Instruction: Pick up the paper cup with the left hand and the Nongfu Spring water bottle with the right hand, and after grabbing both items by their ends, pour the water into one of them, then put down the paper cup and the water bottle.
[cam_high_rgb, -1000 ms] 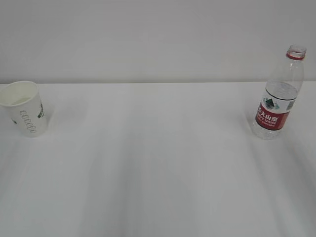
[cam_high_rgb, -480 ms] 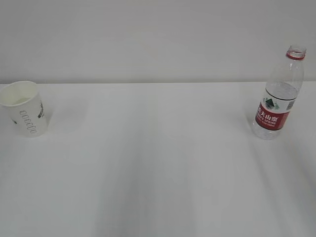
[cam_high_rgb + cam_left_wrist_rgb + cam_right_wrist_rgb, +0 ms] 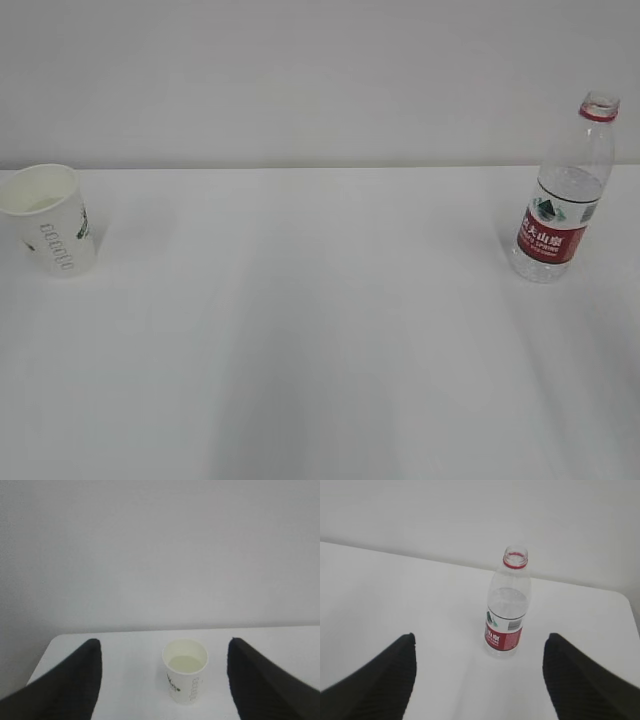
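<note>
A: Stock: paper cup [image 3: 52, 219], left edge of frame on the bench [image 3: 320, 330]; Nongfu Spring water bottle [image 3: 563, 190], right edge, uncapped, upright.

B: Handling?

A: Cup light, crushable: grip mid-wall. Bottle slick, ribbed: grip at label. Left claw [image 3: 162, 680] and right claw [image 3: 477, 677] both wide, empty.

Left end effector [image 3: 162, 680] is showing two matte black fingers [image 3: 65, 690], broad and tapering to rounded tips. Right end effector [image 3: 477, 677] is showing the same, with fine ribbing along its fingers [image 3: 380, 685].
</note>
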